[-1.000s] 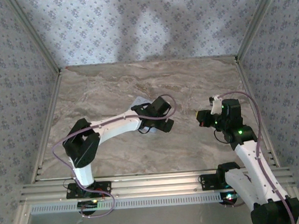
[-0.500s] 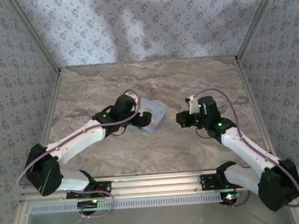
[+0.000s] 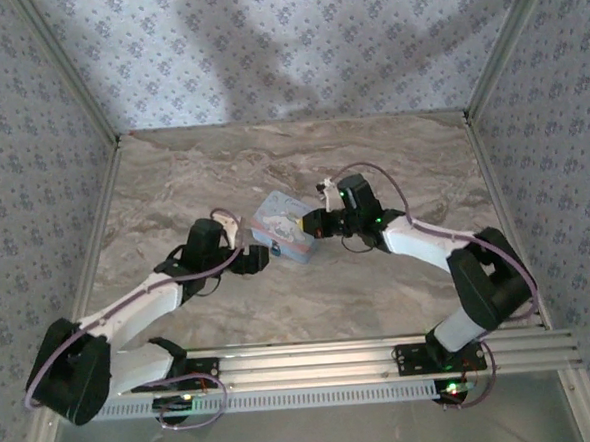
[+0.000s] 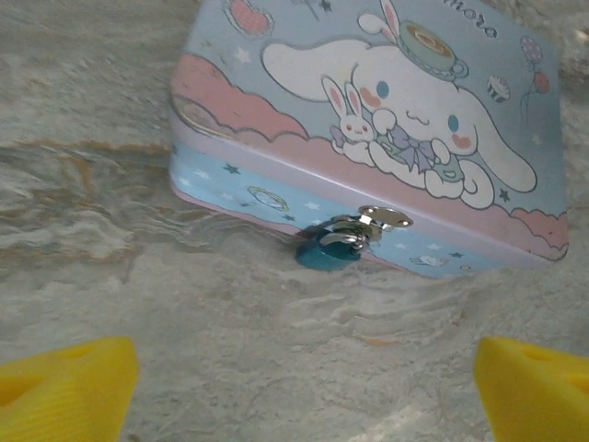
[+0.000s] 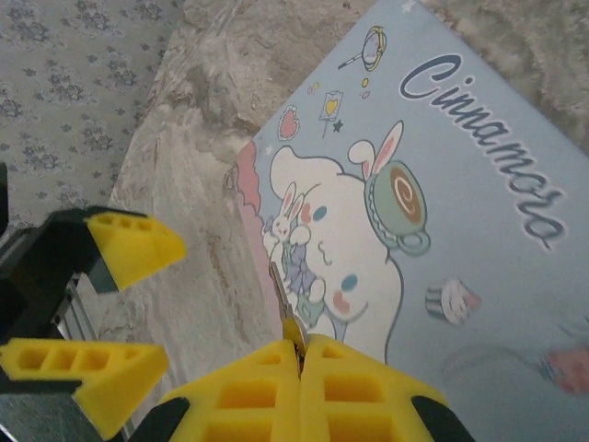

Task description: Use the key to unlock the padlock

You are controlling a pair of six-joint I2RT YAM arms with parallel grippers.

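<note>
The tiny blue padlock [image 4: 327, 253] hangs by its silver shackle from the clasp on the front wall of a pale-blue cartoon tin box [image 4: 276, 189], resting on the marble top. My left gripper [image 4: 304, 396] is open, its yellow fingertips [image 4: 64, 387] spread wide on the near side of the padlock, a short way off. My right gripper [image 5: 300, 345] is shut on the key [image 5: 283, 299], whose thin blade points out over the tin's [image 5: 451, 175] lid toward its front edge. From above, the left gripper [image 3: 257, 259] and right gripper [image 3: 320, 222] flank the tin [image 3: 285, 227].
The marble tabletop [image 3: 391, 155] is bounded by patterned walls on three sides and an aluminium rail [image 3: 304, 366] at the near edge. The left gripper's yellow fingers [image 5: 129, 247] show just beyond the tin's front edge in the right wrist view.
My right gripper has swung left with the key, from the right side of the table to over the tin. My left gripper has drawn back to the tin's front-left side.
</note>
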